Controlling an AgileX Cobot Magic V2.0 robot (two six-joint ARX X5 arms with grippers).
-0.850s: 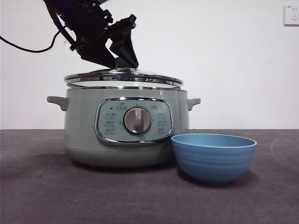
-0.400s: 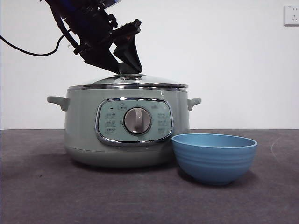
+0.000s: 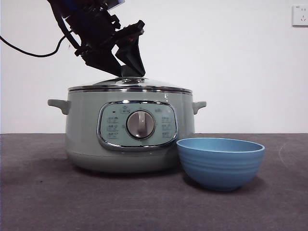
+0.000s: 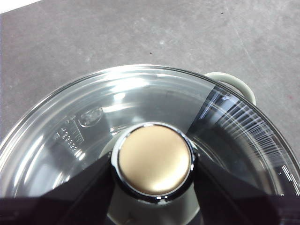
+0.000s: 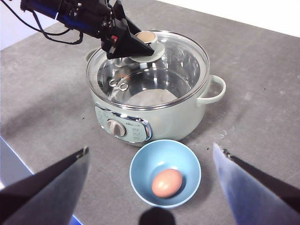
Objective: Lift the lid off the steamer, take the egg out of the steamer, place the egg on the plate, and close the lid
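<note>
Egg point(image 5: 167, 183), small brown oval, lay inside the round blue ridged bowl serving as the plate point(image 3: 220, 162), a little off centre. The plate sat on the dark grey counter point(image 3: 43, 202) nearest the front camera, just beside the steamer's front, to the dial's right in the front view; contact between them could not be judged.

Right gripper point(image 5: 150, 187) hung high above the plate, well clear of everything, jaws spread wide and holding nothing.

Behind the plate stood the steamer point(image 3: 86, 134), a large round pale sage-green electric pot with a chrome-framed front panel, a grey dial point(image 3: 141, 124) and small side handles. One handle showed in the left wrist view past the glass.

The lid point(image 3: 130, 87), a shallow glass dome with chrome rim, sat level on the steamer's rim with no gap visible in the front view. Interior seen through the glass in the right wrist view looked pale; two small metal rings could be made out there.

Left gripper point(image 4: 154, 161) was at the lid's round knob point(image 4: 155, 159), which looked tan with a chrome collar in the wrist view. Jaws were clamped on either side of the knob. In the front view the arm reached down from the upper left.
</note>
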